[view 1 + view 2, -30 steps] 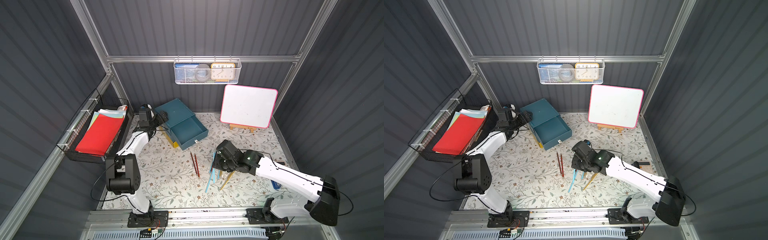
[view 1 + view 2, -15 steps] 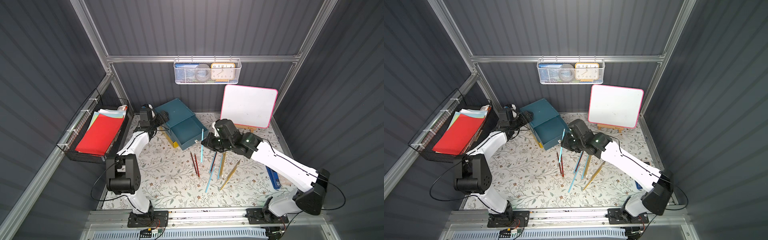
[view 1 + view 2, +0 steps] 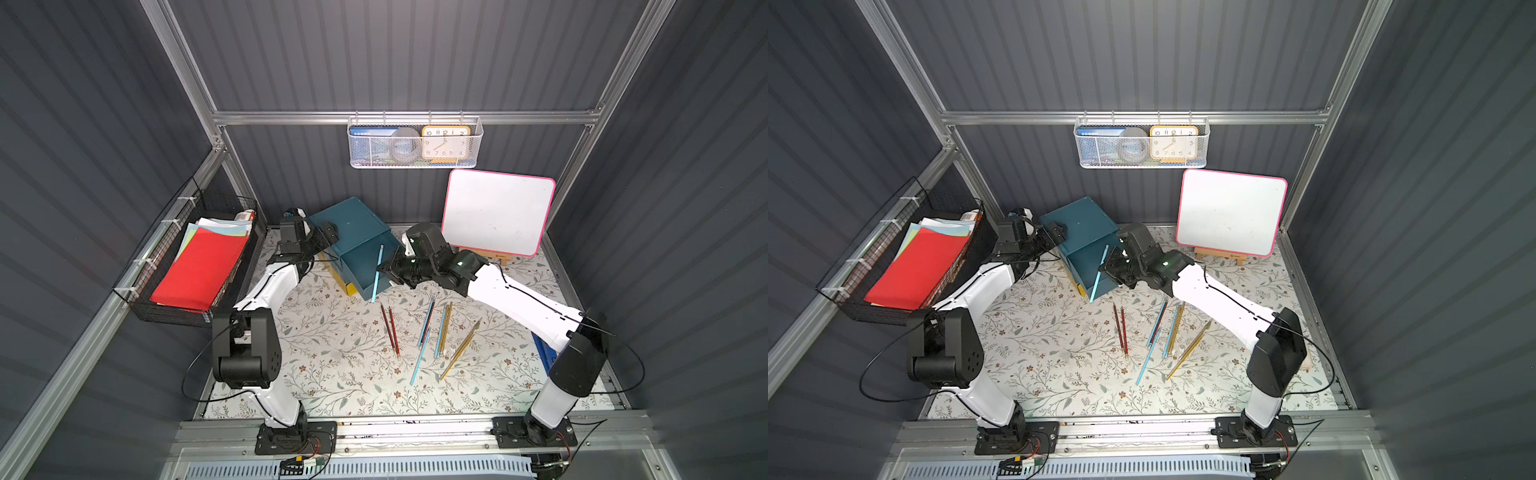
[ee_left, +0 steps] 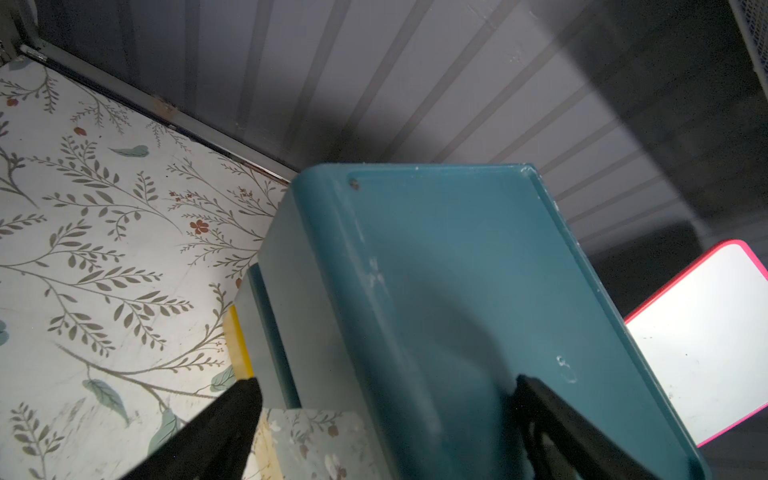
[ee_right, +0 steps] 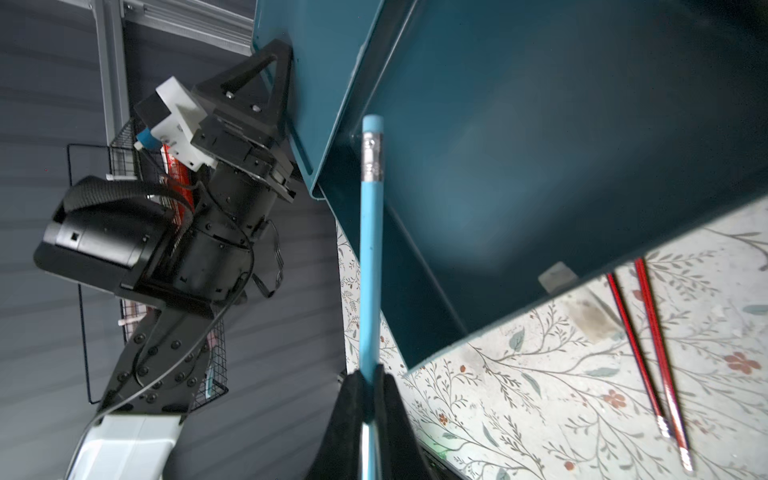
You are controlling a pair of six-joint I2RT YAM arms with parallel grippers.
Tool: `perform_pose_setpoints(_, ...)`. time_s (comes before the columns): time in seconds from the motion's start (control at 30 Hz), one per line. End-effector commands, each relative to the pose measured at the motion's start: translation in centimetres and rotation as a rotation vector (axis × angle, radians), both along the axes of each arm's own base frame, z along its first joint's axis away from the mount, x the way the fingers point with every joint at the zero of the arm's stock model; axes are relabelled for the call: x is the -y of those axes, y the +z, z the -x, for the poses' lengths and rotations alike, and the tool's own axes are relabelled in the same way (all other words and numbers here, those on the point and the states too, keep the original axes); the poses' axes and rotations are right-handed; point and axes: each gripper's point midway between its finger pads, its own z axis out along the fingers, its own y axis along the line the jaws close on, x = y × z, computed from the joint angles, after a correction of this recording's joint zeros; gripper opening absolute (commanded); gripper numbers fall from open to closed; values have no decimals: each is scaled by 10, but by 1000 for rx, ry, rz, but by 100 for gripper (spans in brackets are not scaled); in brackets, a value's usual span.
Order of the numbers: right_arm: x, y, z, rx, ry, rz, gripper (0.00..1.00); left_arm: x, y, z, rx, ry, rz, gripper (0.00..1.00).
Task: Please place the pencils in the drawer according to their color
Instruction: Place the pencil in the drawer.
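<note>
Step in hand: delivering one light blue pencil (image 3: 377,272) to the open drawer (image 3: 357,266). Right claw (image 5: 370,384) pinches it narrowly near mid-shaft; the eraser end reaches over the drawer's interior, the tip end hangs past the front wall. Left claw (image 4: 386,415) stands wide astride the cabinet (image 4: 457,270); whether it presses I cannot tell. The other pencils (image 3: 434,332) lie on the surface (image 3: 332,374) before the drawer. Next, I judge: lower, level the shaft along the drawer, then release.

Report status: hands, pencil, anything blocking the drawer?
Right hand shut on light blue pencil, above the open drawer. Left hand open, astride the cabinet. Remaining pencils lie on the table; nothing seen blocking the drawer.
</note>
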Motion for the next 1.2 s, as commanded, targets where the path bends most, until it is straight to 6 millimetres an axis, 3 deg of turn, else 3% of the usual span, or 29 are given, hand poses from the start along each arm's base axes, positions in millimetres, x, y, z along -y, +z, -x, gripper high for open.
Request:
perform_pose_setpoints(0.0,-6,17,-16,4,-33,-78,0,5,-15,4,-40,-16,3,100)
perform_pose_setpoints(0.23,-14,13,-31,-21,-29,-98,0,7,-16,5,-41,-18,3,100)
perform_pose_setpoints(1.17,-13,-45,-87,-66,-125,1,0,6,-17,5,-45,-16,3,100)
